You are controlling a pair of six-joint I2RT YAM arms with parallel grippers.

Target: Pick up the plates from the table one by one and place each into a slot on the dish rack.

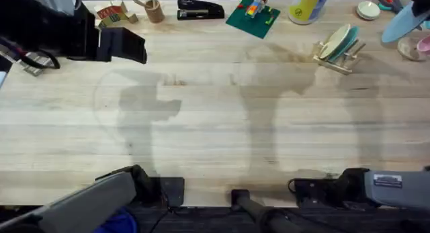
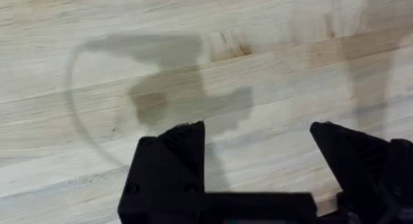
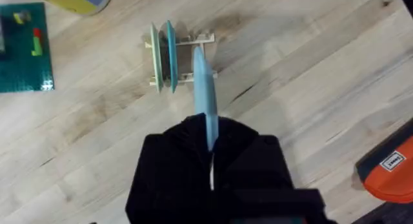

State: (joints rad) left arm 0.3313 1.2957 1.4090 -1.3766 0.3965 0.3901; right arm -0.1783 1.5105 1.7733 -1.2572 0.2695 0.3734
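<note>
The dish rack (image 1: pixel 341 53) stands at the back right of the table (image 1: pixel 215 132), with a cream plate (image 1: pixel 334 43) and a teal plate (image 1: pixel 345 39) upright in its slots. From the right wrist I see the rack (image 3: pixel 187 40) with the cream plate (image 3: pixel 153 56) and teal plate (image 3: pixel 170 56) side by side. My right gripper (image 3: pixel 210 130) is shut on a light blue plate (image 3: pixel 205 95), held edge-on just beside the rack. That plate (image 1: pixel 403 21) hangs at the far right. High over the table's left, my left gripper (image 2: pixel 258 153) is open, with only bare wood under it.
Along the back edge sit a green brick baseplate (image 1: pixel 252 17), a black stapler (image 1: pixel 200 9), a cup of sticks (image 1: pixel 154 10), a yellow bottle (image 1: pixel 309 5), a small white bowl (image 1: pixel 368 9) and a pink bowl (image 1: pixel 423 45). An orange object (image 3: pixel 390 166) lies near the right gripper.
</note>
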